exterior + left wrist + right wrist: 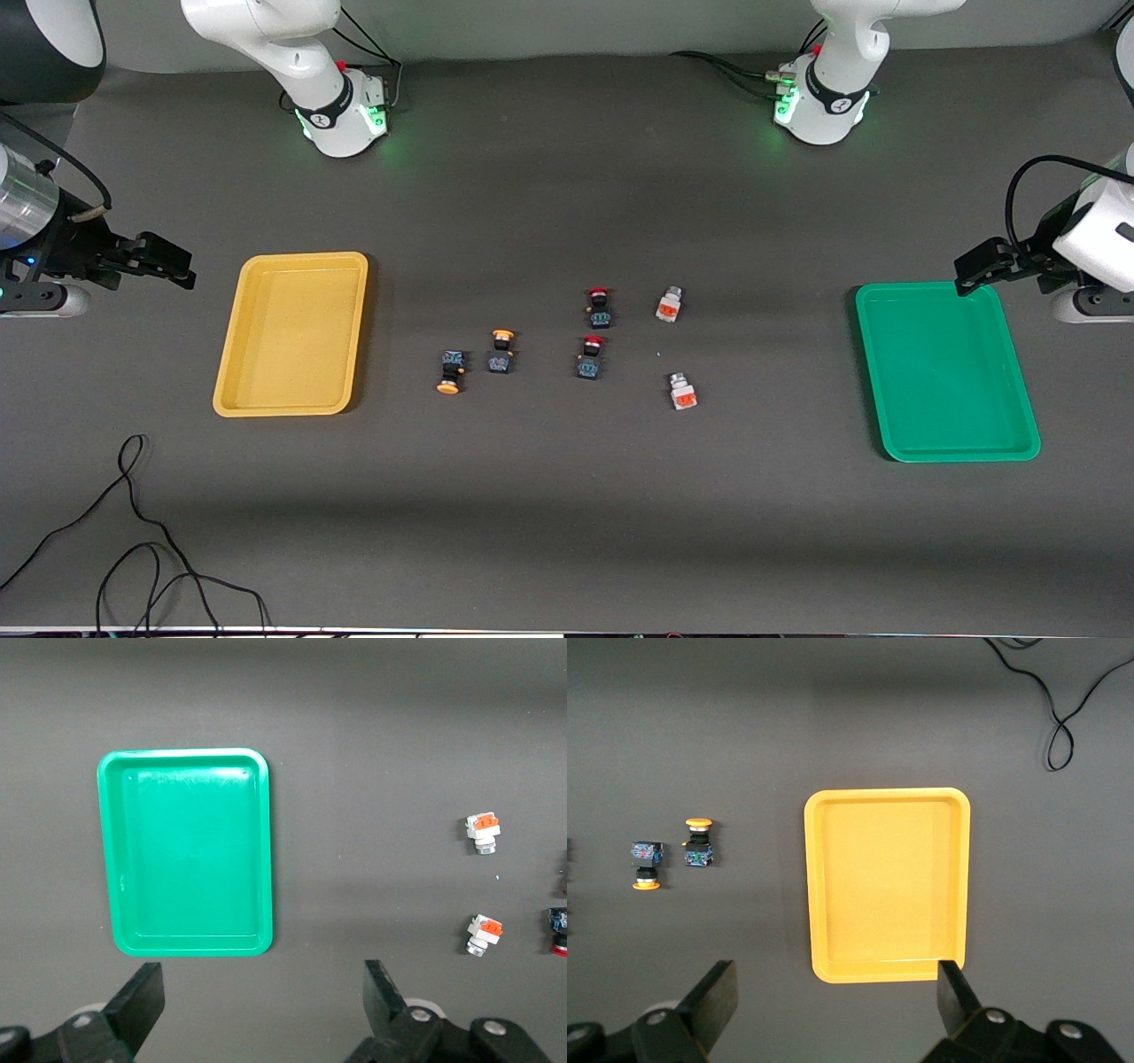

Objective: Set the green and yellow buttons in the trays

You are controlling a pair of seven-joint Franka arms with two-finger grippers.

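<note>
Nearest the front camera lay the white-grey button (682, 391) and the orange-capped black button (451, 370), with four more just farther: one orange-capped, one white-grey, two red-capped (590, 356). Both trays, yellow plastic (232, 361) and green (1019, 447), sat empty. Left gripper (262, 997) and right gripper (837, 997) hung parted. Tiny buttons might roll or slip; red ones could be grabbed mistakenly.

Soft, even overhead light falls on the dark matte desk (567, 532), with a paler band across its middle. Short, faint shadows hug the trays (292, 332) and buttons (500, 352). Green lamps glow at both arm bases (341, 124). Everything looks sharp, without glare.
</note>
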